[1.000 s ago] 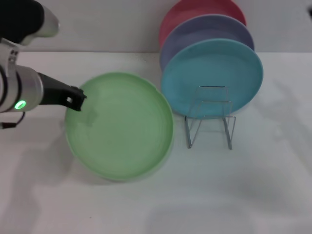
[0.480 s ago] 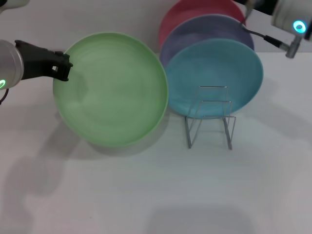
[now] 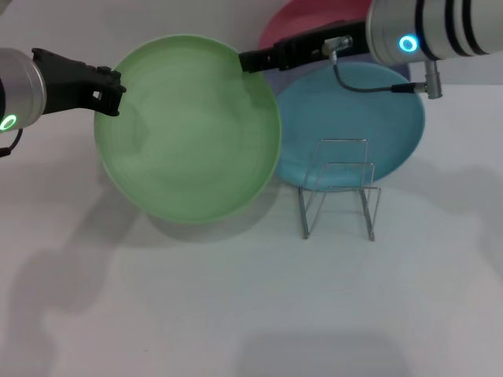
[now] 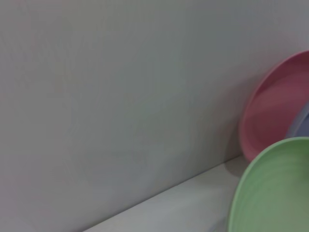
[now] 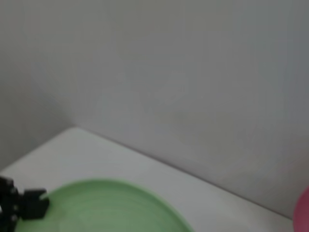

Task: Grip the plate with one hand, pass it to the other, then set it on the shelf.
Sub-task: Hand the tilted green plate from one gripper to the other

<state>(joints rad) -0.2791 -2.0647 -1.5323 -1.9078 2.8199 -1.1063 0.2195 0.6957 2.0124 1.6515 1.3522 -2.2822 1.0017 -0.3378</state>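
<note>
The light green plate (image 3: pixel 189 126) is held tilted above the table, its face toward me. My left gripper (image 3: pixel 112 88) is shut on the plate's left rim. My right gripper (image 3: pixel 245 60) has come in from the right and its tip is at the plate's upper right rim; I cannot tell whether it is closed. The plate also shows in the left wrist view (image 4: pixel 275 193) and in the right wrist view (image 5: pixel 111 205), where the left gripper (image 5: pixel 24 205) shows at its edge. The silver wire shelf (image 3: pixel 339 188) stands on the table to the right of the plate.
A turquoise-blue plate (image 3: pixel 354 126) leans upright in the shelf, with a pink plate (image 3: pixel 302 22) behind it; a lavender plate is mostly hidden by the right arm. A white wall rises behind the white table (image 3: pixel 251 314).
My left gripper lifted the green plate off the table and tilted it up. My right arm swung in from the upper right to the plate's upper right rim.
</note>
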